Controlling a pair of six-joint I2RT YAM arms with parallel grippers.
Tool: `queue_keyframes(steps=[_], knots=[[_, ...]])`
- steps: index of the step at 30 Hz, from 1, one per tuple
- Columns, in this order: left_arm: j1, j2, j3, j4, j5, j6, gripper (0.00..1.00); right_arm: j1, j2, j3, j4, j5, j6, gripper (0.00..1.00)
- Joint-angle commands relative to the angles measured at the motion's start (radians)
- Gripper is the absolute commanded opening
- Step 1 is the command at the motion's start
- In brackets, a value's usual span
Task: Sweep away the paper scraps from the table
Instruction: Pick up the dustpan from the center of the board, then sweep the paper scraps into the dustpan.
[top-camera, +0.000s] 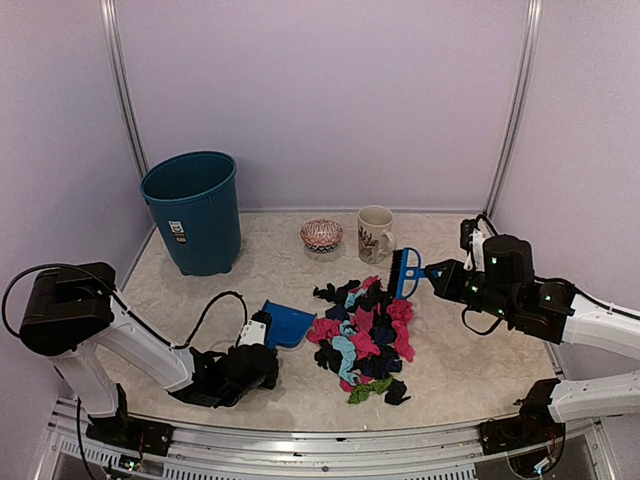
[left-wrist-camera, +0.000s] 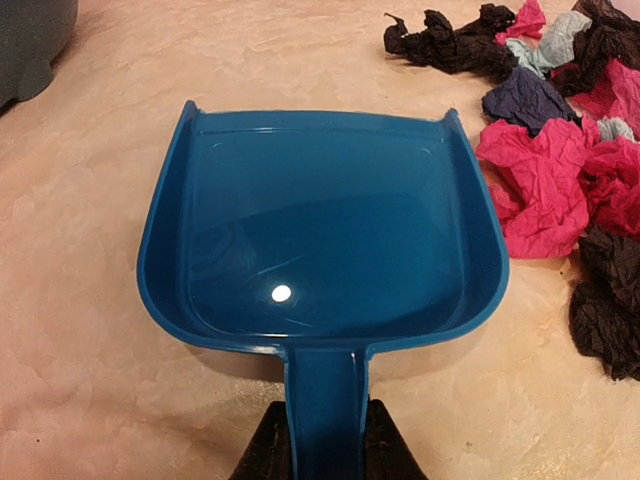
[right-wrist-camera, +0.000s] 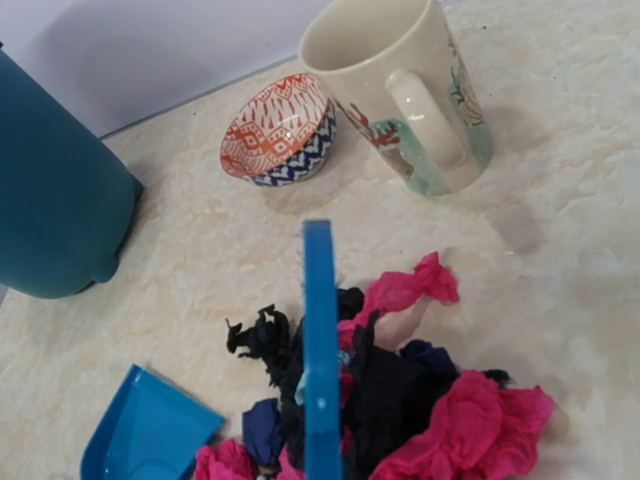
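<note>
The paper scraps (top-camera: 365, 335) lie in a loose pile of pink, black, light blue, navy and green wads on the middle of the table (top-camera: 470, 355). My left gripper (top-camera: 252, 345) is shut on the handle of the blue dustpan (top-camera: 287, 323), which lies flat just left of the pile with its open mouth away from the gripper. In the left wrist view the black fingers (left-wrist-camera: 268, 450) clamp the handle of the empty dustpan (left-wrist-camera: 320, 230), with scraps (left-wrist-camera: 560, 180) to its right. My right gripper (top-camera: 432, 275) is shut on the blue brush (top-camera: 405, 272) at the pile's far right edge. The brush (right-wrist-camera: 320, 350) stands over the scraps (right-wrist-camera: 440, 410); its fingers are hidden there.
A teal bin (top-camera: 192, 210) stands at the back left. A patterned bowl (top-camera: 321, 234) and a cream mug (top-camera: 375, 233) stand behind the pile; they also show in the right wrist view, bowl (right-wrist-camera: 278, 130) and mug (right-wrist-camera: 400, 90). Walls close three sides.
</note>
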Motion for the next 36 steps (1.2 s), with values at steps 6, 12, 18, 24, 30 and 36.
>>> queue_keyframes(steps=[6,12,18,24,30,36], knots=[[0.001,-0.047,0.000,-0.019,0.004,0.031,0.00,0.004,-0.008,0.020,-0.014,0.002,-0.014,0.00],[-0.008,-0.160,0.035,-0.188,-0.009,0.024,0.00,0.004,-0.010,0.034,-0.034,0.003,-0.042,0.00],[-0.018,-0.292,0.068,-0.403,0.067,-0.053,0.00,0.001,-0.002,0.083,-0.112,0.049,-0.129,0.00],[-0.062,-0.405,0.151,-0.683,0.176,-0.103,0.00,-0.015,-0.003,0.160,-0.223,0.070,-0.264,0.00],[-0.110,-0.490,0.260,-0.965,0.298,-0.160,0.00,-0.033,0.008,0.252,-0.383,-0.046,-0.407,0.00],[-0.142,-0.556,0.341,-1.159,0.423,-0.138,0.00,-0.033,0.066,0.333,-0.545,-0.411,-0.535,0.00]])
